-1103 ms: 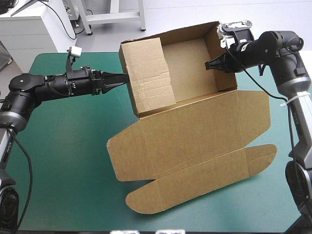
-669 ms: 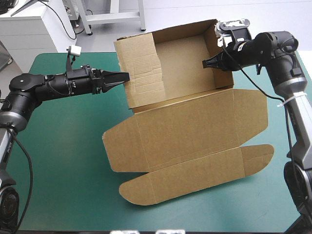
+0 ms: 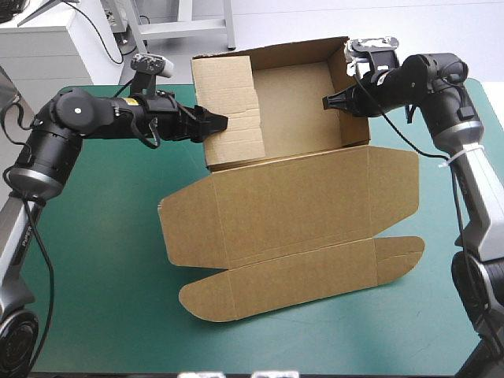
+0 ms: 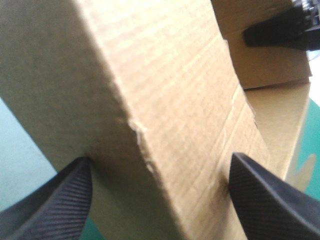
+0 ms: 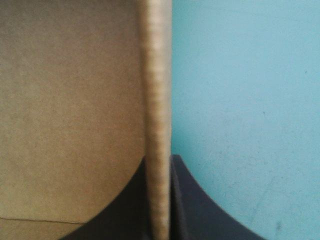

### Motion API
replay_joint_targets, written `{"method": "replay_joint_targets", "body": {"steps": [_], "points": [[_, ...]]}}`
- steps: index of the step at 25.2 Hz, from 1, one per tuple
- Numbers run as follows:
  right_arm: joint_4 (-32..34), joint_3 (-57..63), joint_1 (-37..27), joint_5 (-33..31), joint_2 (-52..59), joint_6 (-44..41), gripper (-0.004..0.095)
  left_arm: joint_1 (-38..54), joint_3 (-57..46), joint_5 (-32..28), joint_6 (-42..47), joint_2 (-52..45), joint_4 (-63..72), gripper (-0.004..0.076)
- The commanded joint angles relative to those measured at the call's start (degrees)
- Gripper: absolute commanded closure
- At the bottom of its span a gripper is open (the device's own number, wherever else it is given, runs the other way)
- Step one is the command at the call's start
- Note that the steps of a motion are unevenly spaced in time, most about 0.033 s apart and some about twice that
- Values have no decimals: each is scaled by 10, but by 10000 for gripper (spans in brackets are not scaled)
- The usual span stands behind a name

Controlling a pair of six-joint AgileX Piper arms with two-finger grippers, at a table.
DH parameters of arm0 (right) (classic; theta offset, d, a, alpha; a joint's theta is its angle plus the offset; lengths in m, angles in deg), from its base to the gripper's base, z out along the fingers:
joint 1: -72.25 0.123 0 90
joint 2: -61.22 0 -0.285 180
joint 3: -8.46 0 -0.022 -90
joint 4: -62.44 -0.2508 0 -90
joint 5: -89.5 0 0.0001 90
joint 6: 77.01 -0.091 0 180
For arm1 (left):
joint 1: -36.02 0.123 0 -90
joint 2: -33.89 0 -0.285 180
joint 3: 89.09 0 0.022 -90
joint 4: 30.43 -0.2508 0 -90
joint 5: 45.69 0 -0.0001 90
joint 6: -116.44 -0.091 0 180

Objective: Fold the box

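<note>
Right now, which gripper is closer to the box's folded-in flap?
Left. The left gripper sits open astride that flap. The right gripper is shut on the opposite wall, across the tray.

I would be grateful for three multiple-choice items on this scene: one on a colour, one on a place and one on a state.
1. The table cover is: A. red; B. teal-green; C. grey.
2. The right pincer is: A. on the right wall of the box; B. flat on the cover; C. hanging clear of everything.
3. The left pincer is: A. shut to a point; B. open, the box's left wall between its fingers; C. out of sight.

Answers:
1 B: the high view shows teal-green all around the box.
2 A: the right wrist view shows the wall's edge clamped between that pincer's fingers.
3 B: the left wrist view shows the fingers standing apart with brown board between them.
</note>
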Motion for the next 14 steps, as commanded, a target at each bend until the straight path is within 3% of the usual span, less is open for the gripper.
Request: {"method": "replay_joint_targets", "body": {"steps": [1, 5, 9, 14], "points": [[-32, -19, 2, 37, 27, -6, 923, -50, 68, -29, 152, 3, -158, 208], [-26, -19, 2, 34, 27, -5, 923, -70, 111, -13, 244, 45, -224, 272], [-18, -19, 2, 32, 27, -4, 923, -70, 127, -3, 255, 67, -218, 360], [-15, -19, 2, 24, 20, -4, 923, -70, 128, -1, 255, 69, -215, 595]]}}
